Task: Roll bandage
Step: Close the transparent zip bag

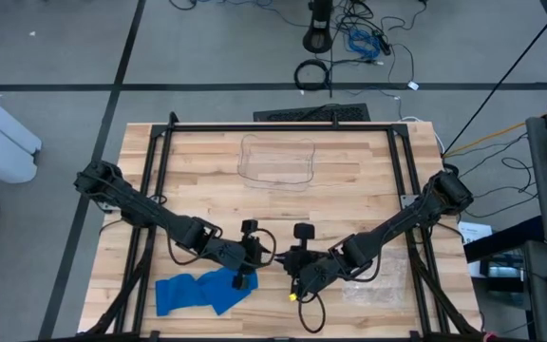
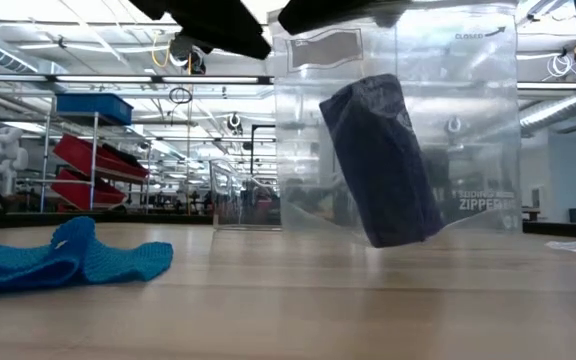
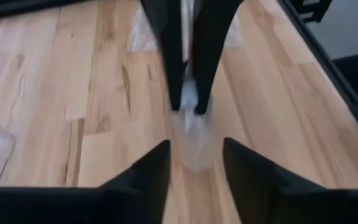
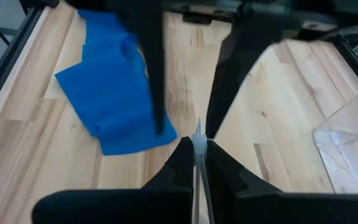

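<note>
Blue bandage (image 1: 198, 292) lying loose and crumpled flat on the desk (image 1: 349, 190) near its front left corner, long axis roughly across the desk, running left to right. Probably soft, light, limp cloth; best pinched at one free end and wound along its length. Dark roll (image 2: 383, 160) hanging tilted inside a clear zipper bag (image 2: 468, 120), lifted off the desk. Right gripper (image 4: 196, 146) with jaws pinched tight on the bag's thin edge. Left gripper (image 3: 194, 158) just opposite, jaws narrowly parted around the plastic, not clamping. Clear rigid container (image 1: 275, 161) farther back.
</note>
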Action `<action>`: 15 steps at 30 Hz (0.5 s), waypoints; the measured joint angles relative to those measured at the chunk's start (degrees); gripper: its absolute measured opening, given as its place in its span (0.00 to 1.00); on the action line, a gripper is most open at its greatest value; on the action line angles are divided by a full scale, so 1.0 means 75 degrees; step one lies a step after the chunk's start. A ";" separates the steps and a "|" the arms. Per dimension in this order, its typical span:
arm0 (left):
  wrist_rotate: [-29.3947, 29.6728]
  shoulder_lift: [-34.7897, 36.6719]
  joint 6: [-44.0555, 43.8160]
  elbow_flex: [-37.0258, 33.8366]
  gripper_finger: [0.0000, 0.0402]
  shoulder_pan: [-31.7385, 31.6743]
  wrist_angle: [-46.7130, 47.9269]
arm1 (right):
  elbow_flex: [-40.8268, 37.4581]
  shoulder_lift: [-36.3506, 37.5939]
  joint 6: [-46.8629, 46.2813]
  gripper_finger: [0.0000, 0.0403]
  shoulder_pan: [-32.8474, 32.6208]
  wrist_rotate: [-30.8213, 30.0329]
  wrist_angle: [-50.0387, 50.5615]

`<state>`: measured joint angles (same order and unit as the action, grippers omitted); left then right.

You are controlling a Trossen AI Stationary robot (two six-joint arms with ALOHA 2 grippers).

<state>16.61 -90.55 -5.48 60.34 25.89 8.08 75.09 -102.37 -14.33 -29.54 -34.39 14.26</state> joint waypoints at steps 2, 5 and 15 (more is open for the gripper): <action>0.0059 -0.0113 0.0175 0.0000 0.45 -0.0030 -0.0311 | 0.0000 0.0000 -0.0001 0.01 0.0000 0.0025 -0.0055; 0.0088 -0.0232 0.0431 0.0000 0.53 -0.0091 -0.0758 | 0.0000 0.0000 0.0000 0.01 0.0000 0.0040 -0.0062; 0.0035 -0.0252 0.0401 0.0000 0.42 -0.0183 -0.0754 | 0.0000 0.0000 0.0003 0.01 0.0000 0.0164 -0.0087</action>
<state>16.88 -92.44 -2.47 60.34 24.51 2.42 75.09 -102.37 -14.31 -29.54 -33.16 13.61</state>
